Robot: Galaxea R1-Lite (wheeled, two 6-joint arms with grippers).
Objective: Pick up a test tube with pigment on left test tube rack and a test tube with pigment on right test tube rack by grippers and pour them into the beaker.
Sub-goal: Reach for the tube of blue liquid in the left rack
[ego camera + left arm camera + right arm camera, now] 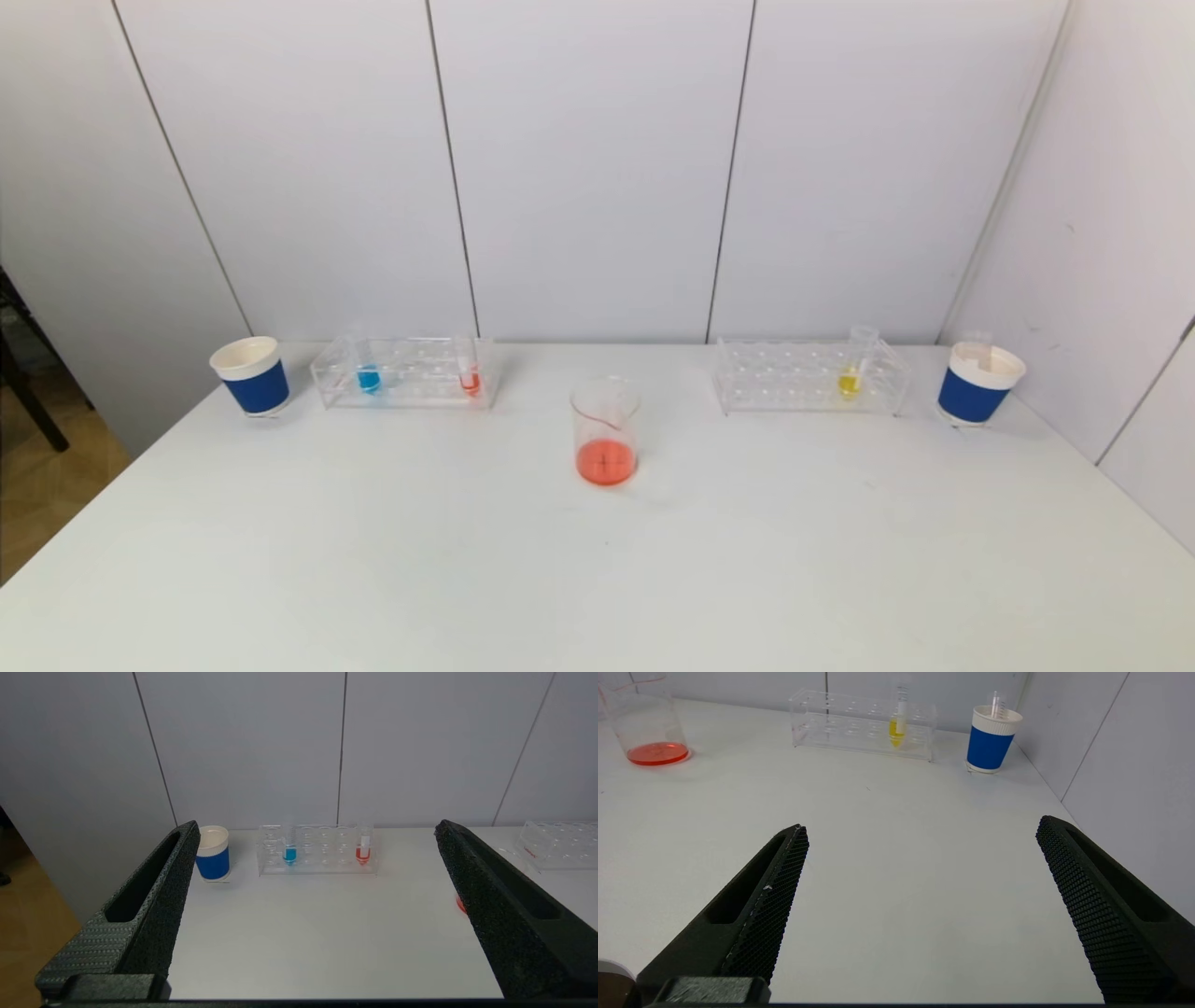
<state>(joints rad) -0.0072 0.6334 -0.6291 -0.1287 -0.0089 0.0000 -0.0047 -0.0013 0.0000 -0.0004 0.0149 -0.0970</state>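
A white worktop point(373, 560) runs up to a pale panelled wall, and everything sits in a row along its far edge. In the middle, a little nearer than the rest, stands a clear beaker point(605, 431) with a shallow layer of orange-red liquid at the bottom. To its left is the left rack point(403, 372), a clear plastic one holding two upright tubes: a blue tube point(368, 377) toward its left end and a red tube point(470, 378) at its right end. Beyond that rack, at the far left, stands a blue-banded paper cup point(251, 375). To the right of the beaker is the right rack point(808, 375), holding one upright yellow tube point(850, 378) near its right end. At the far right stands a second blue-banded cup point(977, 384) with a clear empty tube standing in it. The left end effector point(317, 868) hangs over the near left part of the worktop with its fingers spread wide, holding nothing. The right end effector point(922, 858) hangs over the near right part, likewise spread wide and holding nothing, well apart from the racks.
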